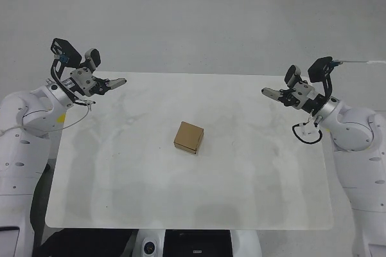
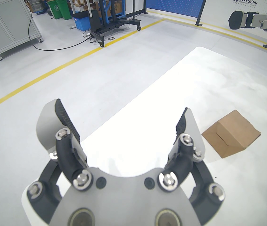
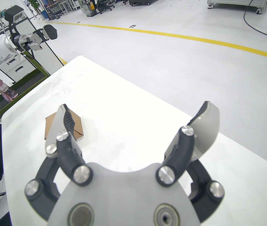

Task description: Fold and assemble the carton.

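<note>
White tabletop (image 1: 115,193) carries the brown cardboard carton (image 1: 189,137) near its middle, standing as a closed box with nothing touching it. The left gripper (image 1: 119,83) hangs well apart from the carton on one side and the right gripper (image 1: 267,92) on the opposite side, both with fingers spread wide and empty.

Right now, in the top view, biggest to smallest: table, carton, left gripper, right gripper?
1. Table, clearly largest.
2. Carton, left gripper and right gripper look alike, grippers nearer the camera: not ranked.
</note>
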{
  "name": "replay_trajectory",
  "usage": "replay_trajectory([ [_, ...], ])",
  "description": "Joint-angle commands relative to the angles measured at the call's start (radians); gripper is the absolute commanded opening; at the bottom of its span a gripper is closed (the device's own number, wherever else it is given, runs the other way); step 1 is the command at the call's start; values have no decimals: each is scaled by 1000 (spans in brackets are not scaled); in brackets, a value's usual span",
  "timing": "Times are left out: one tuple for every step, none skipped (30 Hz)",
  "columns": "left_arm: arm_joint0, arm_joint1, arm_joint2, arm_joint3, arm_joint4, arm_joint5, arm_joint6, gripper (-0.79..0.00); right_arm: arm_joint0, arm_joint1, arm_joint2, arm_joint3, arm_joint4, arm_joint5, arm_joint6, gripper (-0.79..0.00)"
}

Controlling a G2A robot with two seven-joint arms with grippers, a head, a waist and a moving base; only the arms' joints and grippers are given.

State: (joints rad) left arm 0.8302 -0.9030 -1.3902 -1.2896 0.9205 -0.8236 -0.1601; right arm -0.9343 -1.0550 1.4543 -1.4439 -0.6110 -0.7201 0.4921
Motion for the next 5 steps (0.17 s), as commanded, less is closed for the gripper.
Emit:
replay_trajectory([
  [0, 0, 0, 0, 0, 0, 0, -1, 0, 0, 0, 0, 0, 0, 0, -1],
  [0, 0, 0, 0, 0, 0, 0, 0, 0, 0, 0, 0, 0, 0, 0, -1],
  [0, 0, 0, 0, 0, 0, 0, -1, 0, 0, 0, 0, 0, 0, 0, 0],
  [0, 0, 0, 0, 0, 0, 0, -1, 0, 0, 0, 0, 0, 0, 0, -1],
  [0, 0, 0, 0, 0, 0, 0, 0, 0, 0, 0, 0, 0, 0, 0, -1],
])
